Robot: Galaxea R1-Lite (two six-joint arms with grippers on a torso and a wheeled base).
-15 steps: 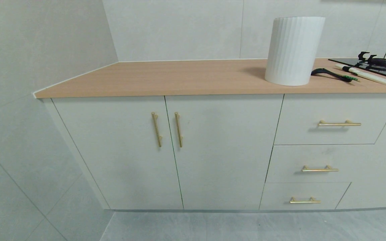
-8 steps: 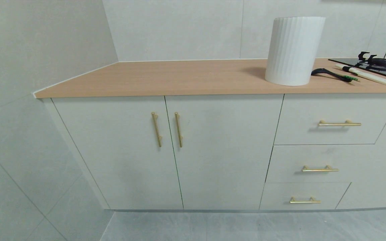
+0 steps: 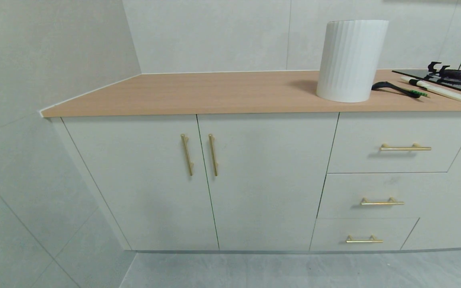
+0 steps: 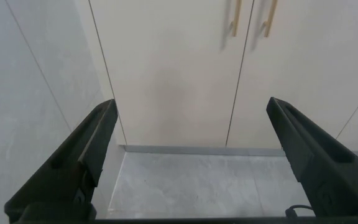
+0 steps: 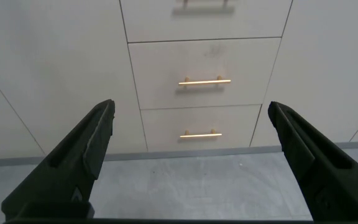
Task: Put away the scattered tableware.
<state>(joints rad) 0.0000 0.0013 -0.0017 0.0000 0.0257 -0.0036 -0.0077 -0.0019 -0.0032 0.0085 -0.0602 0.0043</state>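
Note:
On the wooden countertop [image 3: 214, 92] at the right stands a tall white ribbed container [image 3: 350, 60]. Beside it lie a black ladle-like utensil [image 3: 394, 88], a green-handled utensil [image 3: 418, 93] and a cream-coloured utensil [image 3: 438, 89]. My left gripper [image 4: 191, 109] hangs low and open in front of the double cabinet doors [image 4: 241, 68], above the floor. My right gripper [image 5: 191, 112] is open too, low before the drawers [image 5: 204, 71], holding nothing.
A black gas hob [image 3: 454, 76] sits at the counter's far right. Below the counter are two doors with gold handles [image 3: 198, 154] and three drawers [image 3: 382, 200]. A tiled wall [image 3: 34, 120] closes the left side. Grey floor [image 3: 294, 272] lies in front.

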